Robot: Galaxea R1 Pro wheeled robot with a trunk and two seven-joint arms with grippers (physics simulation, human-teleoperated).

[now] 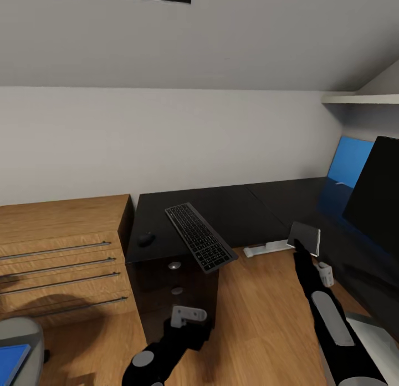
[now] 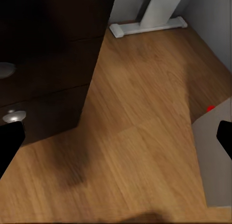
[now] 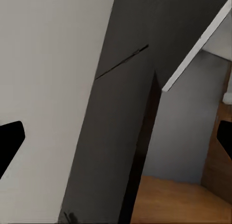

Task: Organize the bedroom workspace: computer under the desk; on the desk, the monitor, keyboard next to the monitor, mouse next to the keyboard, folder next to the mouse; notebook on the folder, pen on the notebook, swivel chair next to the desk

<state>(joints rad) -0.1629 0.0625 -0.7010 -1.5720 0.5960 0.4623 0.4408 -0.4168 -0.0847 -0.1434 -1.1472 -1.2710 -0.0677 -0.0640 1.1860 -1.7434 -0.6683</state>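
The desk (image 1: 244,208) has a glossy black top and a dark drawer unit (image 1: 172,286) with round silver knobs. The keyboard (image 1: 199,236) lies slanted on it, its near end overhanging the front edge. Left of the keyboard sits the mouse (image 1: 146,239). The monitor (image 1: 377,192) stands on the desk's right wing, black front showing. At the lower left, the blue folder (image 1: 12,361) lies on the swivel chair's grey seat (image 1: 25,333). My left gripper (image 1: 188,316) hangs open low before the drawer unit (image 2: 43,64). My right gripper (image 1: 303,239) is open in the desk's inner corner.
Low light-wood cabinets (image 1: 61,253) with bar handles adjoin the desk's left end. A white desk leg (image 1: 269,246) stands on the wood floor (image 1: 260,319). A blue panel (image 1: 349,161) leans at the wall behind the monitor. A grey surface with a red dot (image 2: 212,156) lies near my left gripper.
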